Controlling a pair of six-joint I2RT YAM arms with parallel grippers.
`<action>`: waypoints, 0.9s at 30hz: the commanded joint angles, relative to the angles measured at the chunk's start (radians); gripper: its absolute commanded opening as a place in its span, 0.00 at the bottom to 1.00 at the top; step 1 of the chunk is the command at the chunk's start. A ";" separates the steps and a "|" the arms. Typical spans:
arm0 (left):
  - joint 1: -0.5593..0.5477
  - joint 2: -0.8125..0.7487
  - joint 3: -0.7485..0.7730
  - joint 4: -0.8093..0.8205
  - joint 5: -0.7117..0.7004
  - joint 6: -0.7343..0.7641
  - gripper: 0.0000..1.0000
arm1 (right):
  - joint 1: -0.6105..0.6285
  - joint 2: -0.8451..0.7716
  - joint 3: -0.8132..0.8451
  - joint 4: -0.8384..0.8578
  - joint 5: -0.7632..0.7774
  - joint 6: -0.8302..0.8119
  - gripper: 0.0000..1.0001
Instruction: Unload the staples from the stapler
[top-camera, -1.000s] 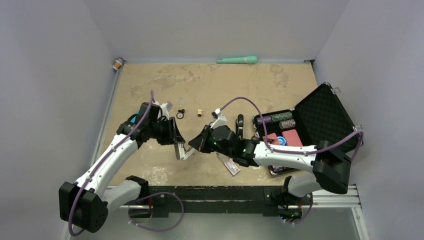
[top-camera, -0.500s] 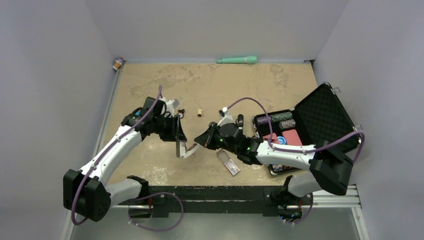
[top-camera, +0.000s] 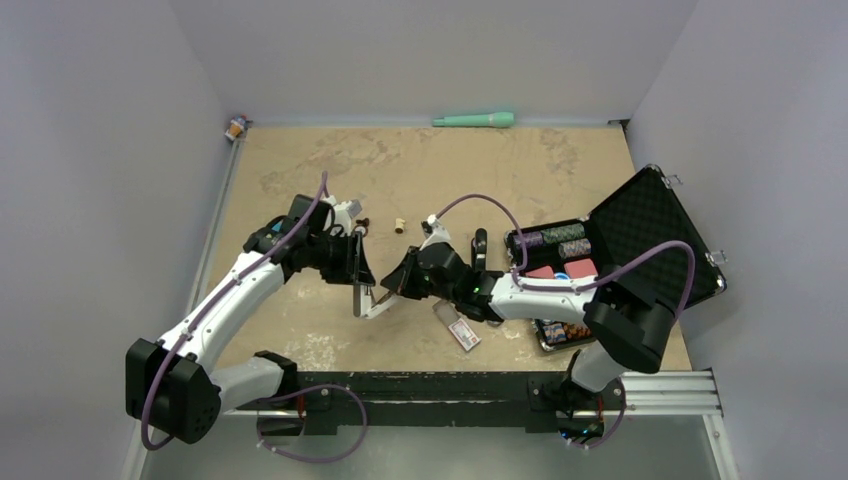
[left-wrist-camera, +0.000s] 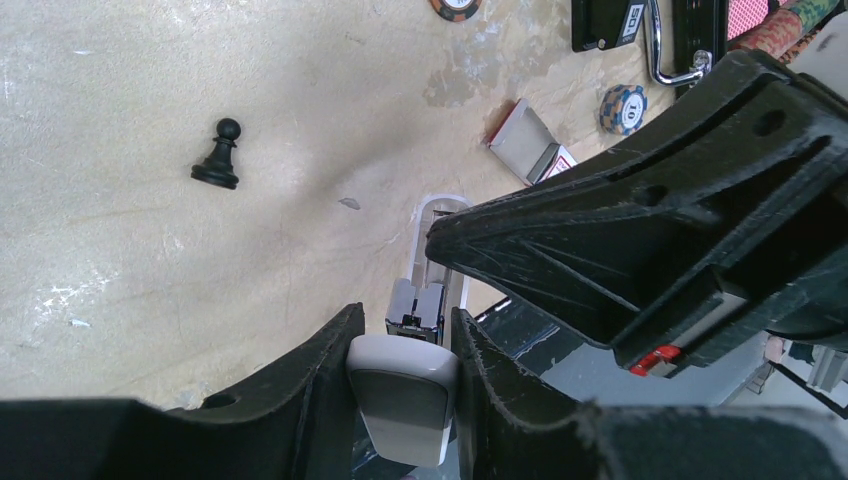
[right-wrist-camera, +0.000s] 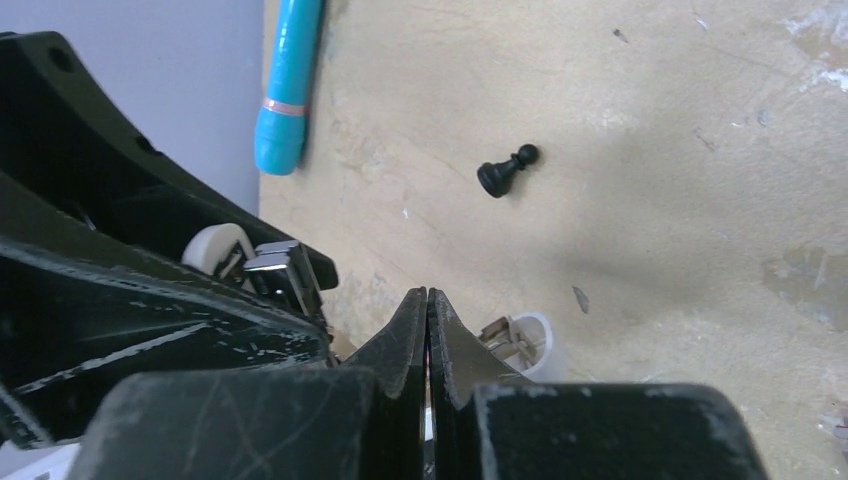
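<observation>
Black-fingered left gripper is closed part-way on the slim white stapler, clamping its pale rounded end and holding it over the tan tabletop between the two arms, silvery metal channel exposed. Just right of it, the right gripper has its jaws pressed fully together, tips at the stapler's open end; contact cannot be confirmed. Further right lies an open black foam-lined case holding poker chips.

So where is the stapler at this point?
Top view, left of the table centre: the stapler is clamped in the left tool, hinged open, with the tip of the shut right tool just beside it.
</observation>
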 joint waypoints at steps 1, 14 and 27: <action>-0.007 -0.028 0.039 0.012 0.020 0.018 0.00 | 0.011 0.007 0.028 -0.013 0.013 -0.002 0.00; -0.008 -0.016 0.052 0.003 -0.046 0.013 0.00 | 0.054 0.073 0.042 -0.039 0.002 0.006 0.00; -0.004 -0.008 0.075 -0.026 -0.127 0.015 0.00 | 0.203 0.132 0.082 -0.087 0.004 0.062 0.00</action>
